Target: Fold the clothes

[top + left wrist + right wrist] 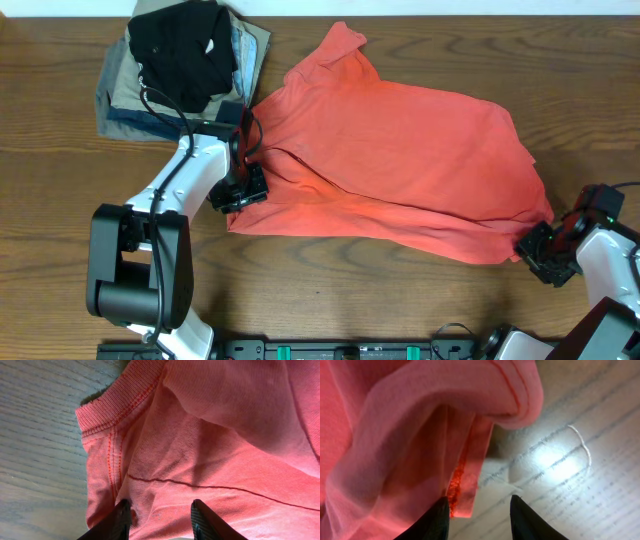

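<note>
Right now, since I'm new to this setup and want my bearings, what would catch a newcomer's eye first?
A coral-red shirt lies rumpled across the middle of the wooden table. A pile of folded clothes, black on top, sits at the far left. The left gripper and right gripper stand at opposite ends of the shirt.

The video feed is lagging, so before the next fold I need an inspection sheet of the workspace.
Surface: wooden table, grain visible.
Job's things: coral T-shirt spread out, rumpled, not yet folded.
Clutter: stack of folded garments at the far left, black garment on top.
Grippers: left gripper open over the shirt's left edge; right gripper open at the lower right hem, the shirt's edge and bare table between its fingers.
Cables: black cable loops from the stack side onto the left arm.
Surroundings: nothing seen.
</note>
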`<state>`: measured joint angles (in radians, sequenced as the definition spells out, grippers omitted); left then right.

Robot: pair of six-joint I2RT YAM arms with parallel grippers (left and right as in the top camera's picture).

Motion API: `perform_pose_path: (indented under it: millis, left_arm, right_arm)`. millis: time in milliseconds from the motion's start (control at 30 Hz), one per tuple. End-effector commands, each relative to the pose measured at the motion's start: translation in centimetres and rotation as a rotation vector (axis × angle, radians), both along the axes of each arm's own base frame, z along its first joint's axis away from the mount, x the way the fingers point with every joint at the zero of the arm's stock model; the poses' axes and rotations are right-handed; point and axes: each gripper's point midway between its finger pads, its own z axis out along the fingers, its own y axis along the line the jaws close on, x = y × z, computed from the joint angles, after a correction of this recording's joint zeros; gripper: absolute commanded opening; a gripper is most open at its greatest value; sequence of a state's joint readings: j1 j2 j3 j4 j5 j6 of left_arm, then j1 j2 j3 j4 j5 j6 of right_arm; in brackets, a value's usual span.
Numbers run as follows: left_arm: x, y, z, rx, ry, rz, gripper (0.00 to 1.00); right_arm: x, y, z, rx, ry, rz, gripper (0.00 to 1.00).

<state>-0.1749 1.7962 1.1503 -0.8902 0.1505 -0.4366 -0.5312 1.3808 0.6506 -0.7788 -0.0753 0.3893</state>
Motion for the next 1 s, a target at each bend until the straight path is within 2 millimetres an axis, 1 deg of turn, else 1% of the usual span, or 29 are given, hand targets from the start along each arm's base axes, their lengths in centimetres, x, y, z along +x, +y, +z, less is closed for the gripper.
perform_pose_path:
  millis: [0,133,400,533,600,700,867,967]
  left_arm:
    - [-0.3,0.3,-0.4,0.015,0.017,-0.018,0.41]
    - [-0.3,0.3,-0.4,0.015,0.017,-0.019,0.41]
    - [-0.3,0.3,-0.4,0.015,0.017,-0.018,0.41]
    - [-0.3,0.3,-0.4,0.015,0.017,-0.019,0.41]
    - [-0.3,0.3,-0.4,0.015,0.017,-0.019,0.41]
    - [-0.3,0.3,-0.4,0.015,0.017,-0.019,0.41]
    - [-0.3,0.3,-0.4,0.015,0.017,-0.019,0.41]
    - [-0.3,0.3,-0.4,0.015,0.017,-0.019,0.41]
  right_arm:
    - [-0.3,0.9,-0.8,0.025,0.004,0.019,0.38]
    - [-0.5,1.2,-1.5,0.027,0.0,0.02,0.36]
    - [0.0,1.3,-1.5,0.039,-0.025,0.022,0.33]
    - [0.2,1.3,-1.5,0.04,-0.032,0.022,0.34]
    - [0.5,1.6,-1.5,0.058,-0.051,0.024,0.4]
    - [0.9,1.9,-1.4,0.069,-0.069,0.032,0.4]
    - [0.9,1.9,-1.5,0.064,-0.064,0.035,0.33]
    - [0.7,2.0,-1.6,0.067,-0.059,0.035,0.24]
